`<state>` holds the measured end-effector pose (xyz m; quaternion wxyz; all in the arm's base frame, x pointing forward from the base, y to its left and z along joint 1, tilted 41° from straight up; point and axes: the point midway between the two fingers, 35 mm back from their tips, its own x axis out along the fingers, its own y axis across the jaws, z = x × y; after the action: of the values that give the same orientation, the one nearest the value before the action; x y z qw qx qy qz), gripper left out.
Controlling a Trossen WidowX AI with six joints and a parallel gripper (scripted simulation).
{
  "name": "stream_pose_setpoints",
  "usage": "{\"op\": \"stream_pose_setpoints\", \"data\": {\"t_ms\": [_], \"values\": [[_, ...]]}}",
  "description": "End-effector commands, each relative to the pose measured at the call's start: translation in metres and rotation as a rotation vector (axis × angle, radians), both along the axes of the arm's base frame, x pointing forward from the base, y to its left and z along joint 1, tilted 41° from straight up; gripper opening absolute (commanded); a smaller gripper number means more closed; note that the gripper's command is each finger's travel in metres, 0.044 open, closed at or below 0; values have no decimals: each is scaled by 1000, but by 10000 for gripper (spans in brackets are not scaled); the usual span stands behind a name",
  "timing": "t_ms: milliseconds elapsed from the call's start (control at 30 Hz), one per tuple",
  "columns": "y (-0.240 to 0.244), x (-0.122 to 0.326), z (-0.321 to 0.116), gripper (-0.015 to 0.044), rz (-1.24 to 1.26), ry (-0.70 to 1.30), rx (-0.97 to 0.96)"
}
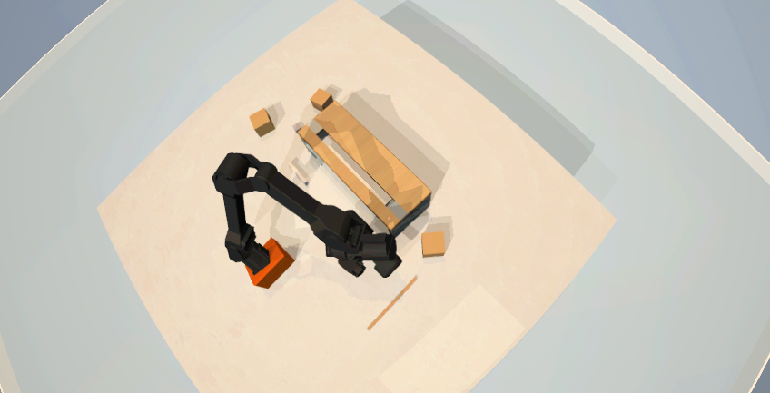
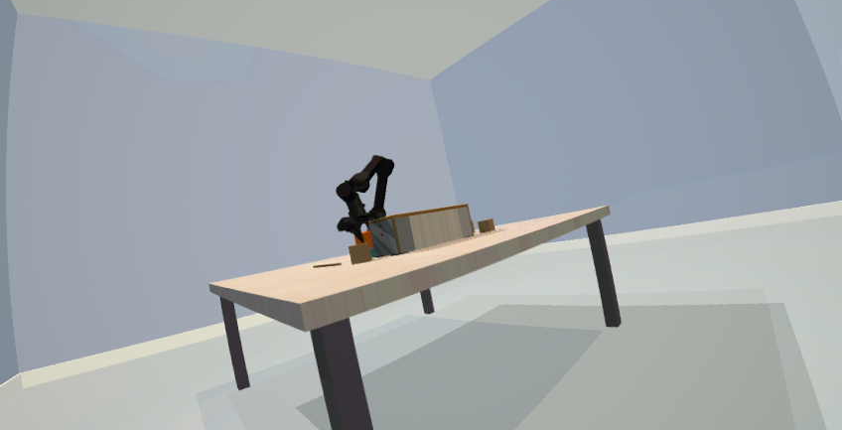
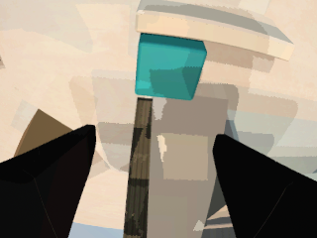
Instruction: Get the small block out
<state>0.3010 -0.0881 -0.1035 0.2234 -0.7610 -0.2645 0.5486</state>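
The teal block (image 3: 169, 69) (image 2: 372, 251) lies on the table just outside one end of the box (image 1: 378, 157) (image 2: 440, 227), against or very near a pale low bar (image 3: 213, 36). In the top view it is hidden beneath the arm. My gripper (image 3: 157, 139) (image 2: 361, 239) is open and empty. It hangs above the table by that end of the box. In the wrist view the block is ahead of the fingertips, above the middle of the gap and not between them. A dark wooden edge (image 3: 138, 169) of the box runs up between the fingers toward the block.
A wooden cube (image 1: 433, 243) (image 2: 359, 253) stands near this end of the box. Two more cubes (image 1: 261, 122) (image 1: 321, 98) stand by the far end. A thin stick (image 1: 392, 303) (image 2: 327, 265) lies on the table. The orange arm base (image 1: 278, 262) is to the left.
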Motion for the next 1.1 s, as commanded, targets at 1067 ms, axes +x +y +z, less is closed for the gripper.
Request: {"op": "stream_pose_setpoints", "data": {"t_ms": [1067], "values": [[33,-11,-37,154,-3,10,16]]}}
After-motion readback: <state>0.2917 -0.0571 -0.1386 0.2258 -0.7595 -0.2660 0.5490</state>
